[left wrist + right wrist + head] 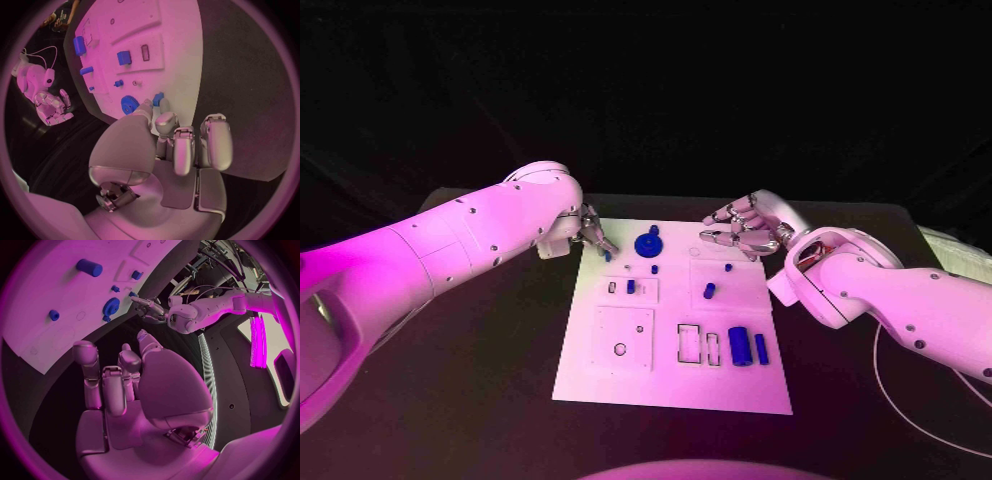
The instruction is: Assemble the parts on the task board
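The white task board [733, 385] lies in the middle of the black table. A blue gear [648, 244] sits near its far edge, and several blue pieces, among them a cylinder [738, 345] and a bar [762, 347], stand lower down. My left hand [589, 236] hovers over the board's far left corner. In the left wrist view its thumb and a finger pinch a small blue part [158, 98] close to the gear [129, 104]. My right hand [744, 228] hangs at the board's far right corner, holding nothing, fingers loosely bent [103, 380].
Empty recesses [689, 343] show in the board's near half. A thin white cable [884, 365] loops on the table under my right arm. Bare black table [473, 380] flanks the board on both sides.
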`<state>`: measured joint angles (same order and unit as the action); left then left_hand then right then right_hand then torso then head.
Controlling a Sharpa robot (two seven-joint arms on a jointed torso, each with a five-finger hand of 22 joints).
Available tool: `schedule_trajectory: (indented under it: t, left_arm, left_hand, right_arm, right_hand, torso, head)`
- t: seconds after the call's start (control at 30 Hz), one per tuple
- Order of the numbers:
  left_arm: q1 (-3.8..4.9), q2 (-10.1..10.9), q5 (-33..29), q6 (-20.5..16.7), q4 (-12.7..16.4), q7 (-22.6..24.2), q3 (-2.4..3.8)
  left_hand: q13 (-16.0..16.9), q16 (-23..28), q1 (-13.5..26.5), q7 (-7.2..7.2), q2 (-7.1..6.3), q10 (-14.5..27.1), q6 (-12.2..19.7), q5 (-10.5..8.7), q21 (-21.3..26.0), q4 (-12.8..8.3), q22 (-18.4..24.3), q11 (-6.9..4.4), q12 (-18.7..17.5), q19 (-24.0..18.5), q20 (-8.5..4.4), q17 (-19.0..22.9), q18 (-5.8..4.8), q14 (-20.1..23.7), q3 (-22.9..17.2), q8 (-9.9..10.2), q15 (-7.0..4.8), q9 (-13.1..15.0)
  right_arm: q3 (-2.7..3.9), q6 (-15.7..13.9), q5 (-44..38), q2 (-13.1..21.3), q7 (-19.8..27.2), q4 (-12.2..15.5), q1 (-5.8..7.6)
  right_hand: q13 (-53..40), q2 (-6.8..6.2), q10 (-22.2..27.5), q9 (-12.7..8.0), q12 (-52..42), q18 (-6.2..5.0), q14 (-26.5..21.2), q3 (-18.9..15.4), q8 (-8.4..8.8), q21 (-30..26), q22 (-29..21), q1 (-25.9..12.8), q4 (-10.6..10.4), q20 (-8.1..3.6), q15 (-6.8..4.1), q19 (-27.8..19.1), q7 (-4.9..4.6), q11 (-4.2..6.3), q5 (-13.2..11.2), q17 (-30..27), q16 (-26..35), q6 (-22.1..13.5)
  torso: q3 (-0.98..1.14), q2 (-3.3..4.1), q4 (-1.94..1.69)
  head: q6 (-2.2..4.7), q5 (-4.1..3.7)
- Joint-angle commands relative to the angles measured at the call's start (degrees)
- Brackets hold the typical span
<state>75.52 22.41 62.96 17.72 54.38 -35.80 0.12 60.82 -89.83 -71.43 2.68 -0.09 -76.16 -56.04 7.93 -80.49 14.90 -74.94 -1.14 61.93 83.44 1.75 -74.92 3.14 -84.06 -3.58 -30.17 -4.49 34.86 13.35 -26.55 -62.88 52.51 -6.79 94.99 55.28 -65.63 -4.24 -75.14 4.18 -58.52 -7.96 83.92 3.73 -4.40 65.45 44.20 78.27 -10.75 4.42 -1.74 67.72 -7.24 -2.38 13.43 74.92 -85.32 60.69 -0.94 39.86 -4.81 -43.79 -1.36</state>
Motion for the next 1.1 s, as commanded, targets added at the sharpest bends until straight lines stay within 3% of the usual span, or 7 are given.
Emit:
schedule_trajectory:
  t: [0.03,0.33,0.47,0.57,0.6,0.73,1.1]
  left_arm:
    - [0.03,-0.3,0.3,0.8,-0.2,0.1,-0.02]
    - [0.0,-0.6,0.3,1.2,-0.7,0.1,-0.1]
    - [-0.01,-0.6,-0.1,1.4,-0.7,0.1,-0.12]
    - [-0.02,-0.5,-0.3,1.8,-0.6,0.2,-0.12]
    - [-0.02,-0.5,-0.4,1.9,-0.5,0.2,-0.13]
    - [-0.02,0.1,-1.2,2.0,0.2,0.4,-0.13]
    - [0.03,4.5,-5.7,-3.7,6.7,2.5,-0.17]
  left_hand:
    - [-0.1,-0.2,-1.3,-0.48,0.31,0.0,0.3,0.36,-0.1,-0.5,-3.9,-0.6,0.2,0.2,-0.2,-15.1,-0.07,-5.9,-0.6,-0.3,-0.44,0.2]
    - [-0.3,-0.2,-3.3,-0.63,1.17,0.1,0.7,0.3,-0.1,-1.5,-4.0,-0.74,0.1,0.2,-0.32,-15.1,-0.08,-5.9,-2.2,-0.4,-0.55,0.4]
    - [-0.9,-0.2,-8.6,-0.86,2.34,0.8,2.1,0.86,0.1,-4.8,-3.9,-1.04,-0.6,0.1,-0.61,-15.1,-0.02,-5.9,-7.3,0.3,-0.89,0.3]
    - [-1.8,-0.2,-9.7,0.33,-0.2,1.3,3.0,3.33,0.4,-6.6,-3.7,-0.28,-1.7,0.0,-0.44,-15.1,-0.01,-5.9,-15.4,0.6,-0.29,0.5]
    - [-2.1,-0.2,-8.7,0.25,-2.38,1.1,3.2,3.18,0.4,-7.0,-3.8,-0.17,-1.9,0.0,-0.17,-15.1,-0.02,-5.9,-18.6,0.5,-0.09,0.7]
    - [-2.6,-0.2,-5.2,0.42,-5.62,0.8,3.1,3.41,0.4,-8.4,-3.9,-0.15,-2.0,0.0,0.05,-15.1,0.01,-5.9,-28.5,-0.6,0.09,1.9]
    - [-2.4,-0.2,-1.0,0.27,-7.9,-0.2,2.9,4.26,-0.1,-11.2,-4.7,-0.21,-1.3,0.5,0.09,-15.1,-0.17,-5.9,-35.5,-2.1,-0.07,3.4]
  right_arm:
    - [0.0,0.8,-0.2,-0.1,0.6,0.1,-0.05]
    - [0.0,0.9,-0.2,-0.1,0.5,0.1,-0.06]
    - [0.0,1.0,-0.2,-0.1,0.5,0.1,-0.06]
    - [0.0,1.1,-0.2,-0.1,0.5,0.1,-0.07]
    - [0.0,1.2,-0.2,-0.1,0.5,0.1,-0.07]
    - [-0.01,1.2,-0.2,-0.1,0.5,0.0,-0.09]
    - [-0.05,1.3,0.0,0.0,0.7,-0.1,-0.15]
  right_hand:
    - [0.1,0.14,0.3,0.0,0.2,-0.47,4.2,0.0,-0.03,-0.2,-0.1,-0.4,-0.4,0.1,0.06,-0.4,-0.05,0.02,0.4,7.1,0.4,0.2]
    - [0.1,0.14,0.3,0.0,0.2,-0.47,4.2,0.0,-0.03,-0.2,-0.1,-0.4,-0.4,0.1,0.06,-0.4,-0.05,0.02,0.4,7.1,0.4,0.2]
    - [0.1,0.14,0.3,0.0,0.2,-0.47,4.2,0.0,-0.03,-0.2,-0.1,-0.4,-0.4,0.1,0.06,-0.4,-0.05,0.02,0.4,7.1,0.4,0.2]
    - [0.1,0.14,0.3,0.0,0.2,-0.47,4.2,0.0,-0.03,-0.2,-0.1,-0.4,-0.4,0.1,0.06,-0.4,-0.05,0.02,0.4,7.1,0.4,0.2]
    - [0.1,0.14,0.3,0.0,0.2,-0.47,4.2,0.0,-0.03,-0.2,-0.1,-0.4,-0.4,0.1,0.06,-0.4,-0.05,0.02,0.4,7.1,0.4,0.2]
    - [0.1,0.14,0.3,0.0,0.2,-0.47,4.2,0.0,-0.03,-0.2,-0.1,-0.4,-0.4,0.1,0.06,-0.4,-0.05,0.02,0.4,7.1,0.4,0.2]
    - [0.2,0.16,0.4,0.0,0.2,-0.49,4.2,0.1,-0.03,-0.3,-0.2,-0.3,-0.5,0.09,0.04,-0.5,-0.04,0.03,0.6,7.0,0.5,0.2]
  torso:
    - [-0.01,0.02,0.0]
    - [0.0,-0.02,0.01]
    - [0.01,-0.03,0.0]
    - [0.02,-0.03,0.01]
    - [0.03,-0.04,0.02]
    - [0.04,-0.06,-0.01]
    - [0.18,-0.3,-0.21]
  head:
    - [-0.07,-0.02]
    - [-0.26,-0.09]
    - [-0.29,-0.11]
    - [-0.34,-0.11]
    - [-0.34,-0.1]
    - [-0.37,-0.13]
    - [-0.32,-0.37]
